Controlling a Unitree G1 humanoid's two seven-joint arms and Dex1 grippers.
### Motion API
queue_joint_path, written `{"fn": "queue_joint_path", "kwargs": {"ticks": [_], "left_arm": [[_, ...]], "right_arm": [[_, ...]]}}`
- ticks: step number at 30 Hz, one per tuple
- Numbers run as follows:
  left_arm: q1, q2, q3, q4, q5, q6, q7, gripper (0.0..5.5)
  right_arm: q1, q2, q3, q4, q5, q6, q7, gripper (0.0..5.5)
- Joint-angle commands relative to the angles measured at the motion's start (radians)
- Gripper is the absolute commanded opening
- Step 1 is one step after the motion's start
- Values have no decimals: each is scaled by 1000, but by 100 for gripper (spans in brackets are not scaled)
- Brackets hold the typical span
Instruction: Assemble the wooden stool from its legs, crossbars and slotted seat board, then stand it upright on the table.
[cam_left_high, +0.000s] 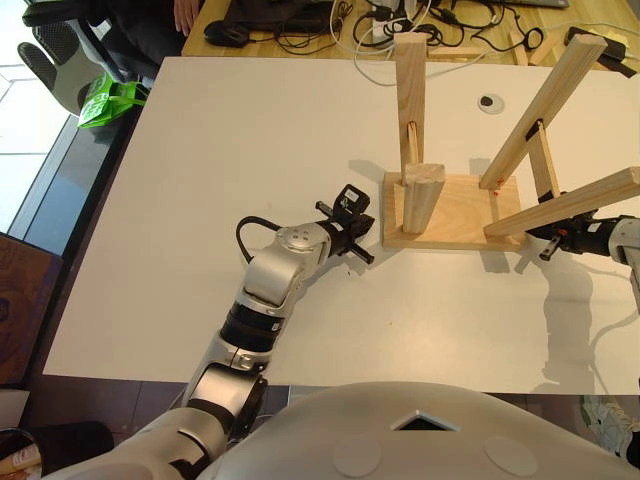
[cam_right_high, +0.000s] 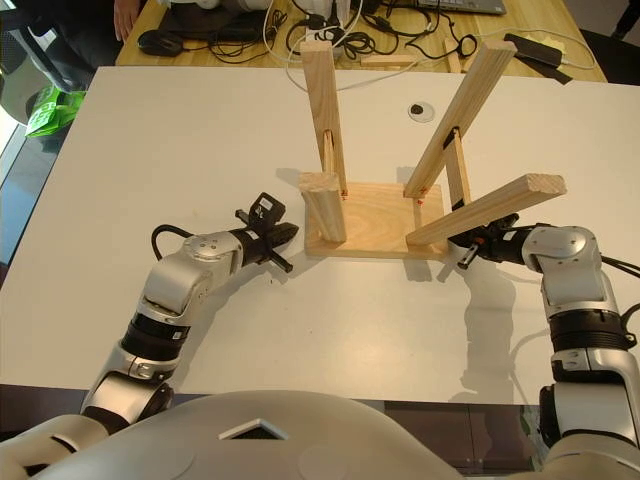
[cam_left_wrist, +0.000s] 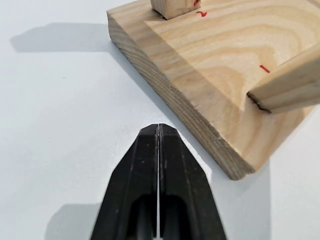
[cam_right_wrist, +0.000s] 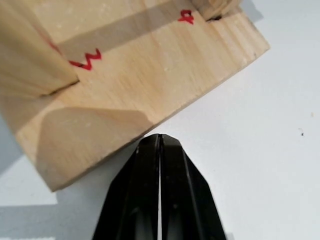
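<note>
The wooden stool lies upside down on the white table, its seat board (cam_left_high: 455, 215) flat and its legs pointing up. One leg (cam_left_high: 410, 90) stands tall, a second leg (cam_left_high: 423, 197) looks short from above, and two more (cam_left_high: 545, 105) (cam_left_high: 570, 203) lean out to the right. A thin crossbar (cam_left_high: 543, 165) joins the right pair. My left gripper (cam_left_high: 370, 224) is shut and empty, its tip (cam_left_wrist: 158, 127) just off the board's left edge (cam_left_wrist: 165, 85). My right gripper (cam_right_high: 462, 240) is shut and empty too, its tip (cam_right_wrist: 160, 136) close to the board's right edge (cam_right_wrist: 150, 90).
A small white round disc (cam_left_high: 490, 102) with a dark spot sits on the table behind the stool. Beyond the far edge a wooden desk holds cables (cam_left_high: 400, 25) and a mouse (cam_left_high: 225, 33). A green bag (cam_left_high: 110, 100) lies off the left side. The table's left and front areas are open.
</note>
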Motion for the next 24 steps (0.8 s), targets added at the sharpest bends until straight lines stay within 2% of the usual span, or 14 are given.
{"fn": "queue_joint_path", "kwargs": {"ticks": [1,11,24], "left_arm": [[8,3,-9,-6,19,-31,6,3],[2,-19,18,11,16,-25,11,3],[1,0,-8,9,36,7,15,3]], "right_arm": [[43,-5,13,-8,-13,42,7,0],[43,-7,11,12,-20,33,-2,0],[44,-7,10,30,-19,19,-2,0]]}}
